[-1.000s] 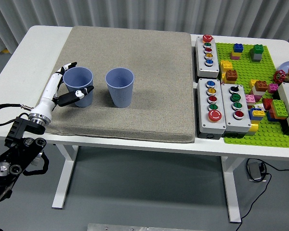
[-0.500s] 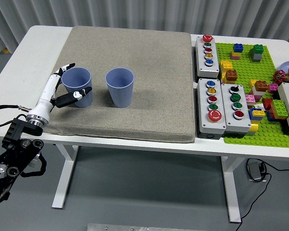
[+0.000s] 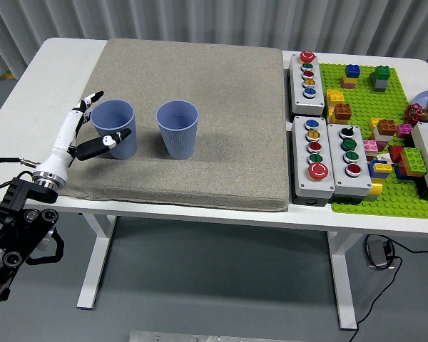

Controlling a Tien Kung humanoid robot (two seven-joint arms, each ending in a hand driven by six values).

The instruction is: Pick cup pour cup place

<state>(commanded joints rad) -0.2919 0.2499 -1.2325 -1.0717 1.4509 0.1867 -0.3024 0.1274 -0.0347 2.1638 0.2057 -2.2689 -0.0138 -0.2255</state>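
Note:
Two blue plastic cups stand upright on the grey mat [image 3: 221, 107]. The left cup [image 3: 116, 128] sits near the mat's left edge and the right cup [image 3: 178, 128] a little to its right. My left hand [image 3: 93, 125] is just left of the left cup, fingers spread. Its thumb [image 3: 110, 141] lies at the cup's near side and its fingertips [image 3: 91, 100] are at the far left of the rim. The hand holds nothing. My right arm is out of view.
Several grey button boxes [image 3: 307, 73] stand right of the mat. A green baseplate [image 3: 357, 199] with several toy bricks fills the right end of the white table [image 3: 57, 64]. The mat's far half is bare.
My left hand has shifted slightly to the left, still at the left cup. Both cups stay put.

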